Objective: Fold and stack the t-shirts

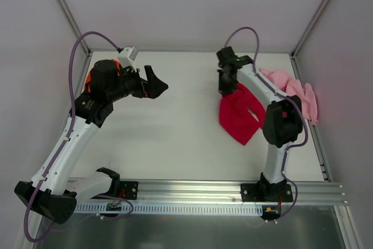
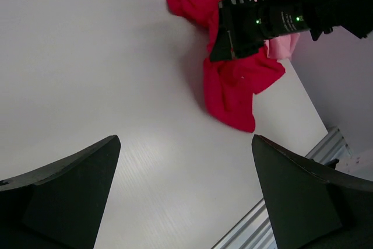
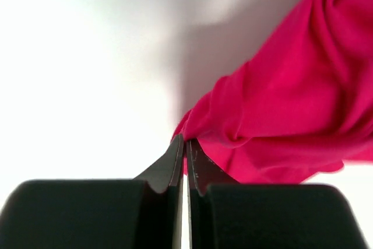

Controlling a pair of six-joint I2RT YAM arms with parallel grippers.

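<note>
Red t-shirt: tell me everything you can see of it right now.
The red t-shirt is crimson soft cloth, crumpled and unfolded, with deep creases. It lies on the white table towards the right side, beside the pink t-shirt; the right arm hides whether the two touch. The right gripper is shut on its far edge, pinching a fold, and that end looks slightly raised.

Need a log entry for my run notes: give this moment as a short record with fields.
red shirt: crumpled, unfolded, right of centre on the table
pink shirt: crumpled at the table's right edge
left gripper: open, empty, above the table
right gripper: shut on the red shirt's edge
folded or stacked: nothing yet
</note>
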